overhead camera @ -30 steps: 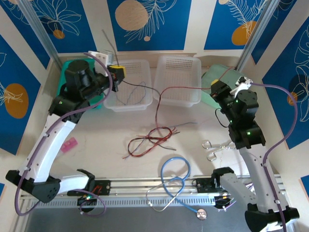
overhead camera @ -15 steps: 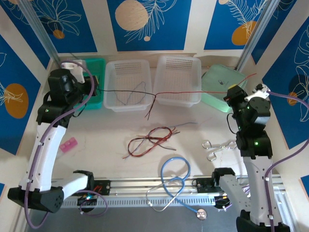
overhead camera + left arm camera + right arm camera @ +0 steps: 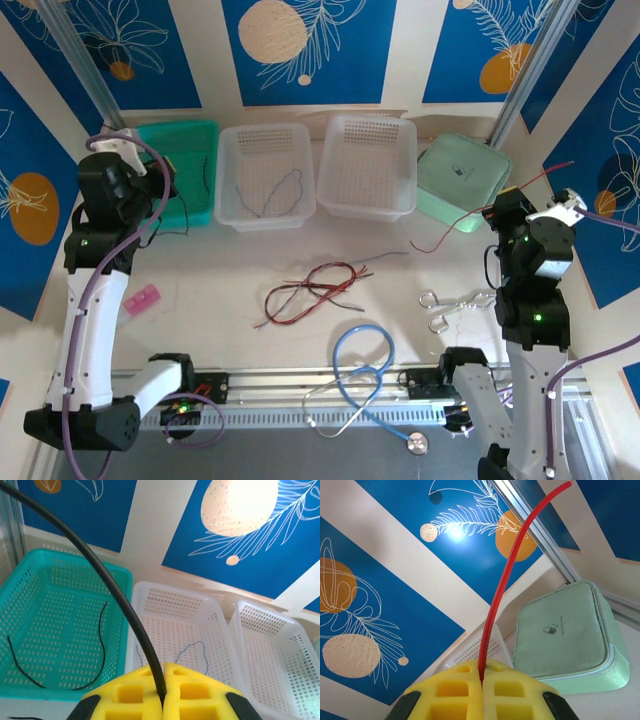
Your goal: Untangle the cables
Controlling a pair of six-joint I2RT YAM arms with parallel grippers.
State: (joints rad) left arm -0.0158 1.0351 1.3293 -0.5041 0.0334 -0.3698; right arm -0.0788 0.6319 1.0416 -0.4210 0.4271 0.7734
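Obs: left gripper (image 3: 164, 700) pinched shut on black wire (image 3: 107, 575), by teal basket (image 3: 50, 595). Right side: right gripper (image 3: 481, 680) clamped on red wire (image 3: 507, 575), which trails inward to table (image 3: 200, 290). Tangle (image 3: 310, 290) lies mid-table between the arms, long axis left-right; left arm looks somewhat nearer.

The pale cream worktop (image 3: 220, 270) is enclosed by walls (image 3: 402, 50) clad in blue panels (image 3: 340, 60) printed with white leaves and orange and cream discs. 2 metal posts (image 3: 90, 80) are set in the rear corners; an aluminium rail (image 3: 260, 385) is fixed along the near edge.
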